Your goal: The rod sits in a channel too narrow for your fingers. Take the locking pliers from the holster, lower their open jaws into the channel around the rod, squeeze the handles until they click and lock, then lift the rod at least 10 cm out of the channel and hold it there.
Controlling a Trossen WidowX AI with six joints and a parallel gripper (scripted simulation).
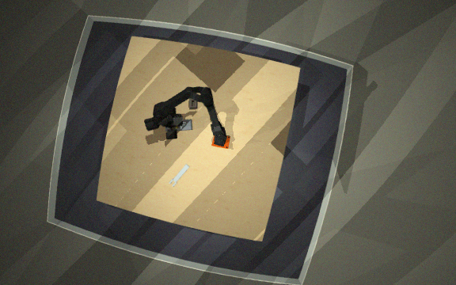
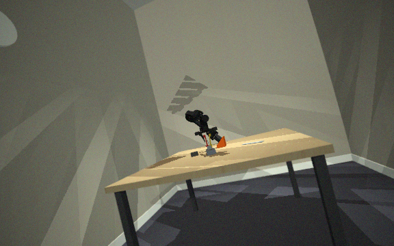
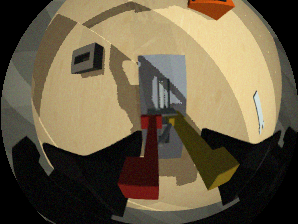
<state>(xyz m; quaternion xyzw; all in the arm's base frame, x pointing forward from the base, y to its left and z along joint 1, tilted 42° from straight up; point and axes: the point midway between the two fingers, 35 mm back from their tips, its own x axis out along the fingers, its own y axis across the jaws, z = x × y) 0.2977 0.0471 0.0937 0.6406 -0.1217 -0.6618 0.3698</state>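
Red + yel. handles btwn claw's blk fingers.

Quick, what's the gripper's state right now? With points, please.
Gripper (image 1: pixel 174 124) (image 2: pixel 206 132) (image 3: pixel 173 135): closed on the handles of the locking pliers (image 2: pixel 210 137) (image 3: pixel 139 177), fingers well apart; whether the pliers have locked can't be told.

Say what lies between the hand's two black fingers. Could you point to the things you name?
Two rigid handles with boxy ends, one red (image 3: pixel 139 182) and one yellow (image 3: pixel 202 147), lie between the black fingers. The wrist view shows this.
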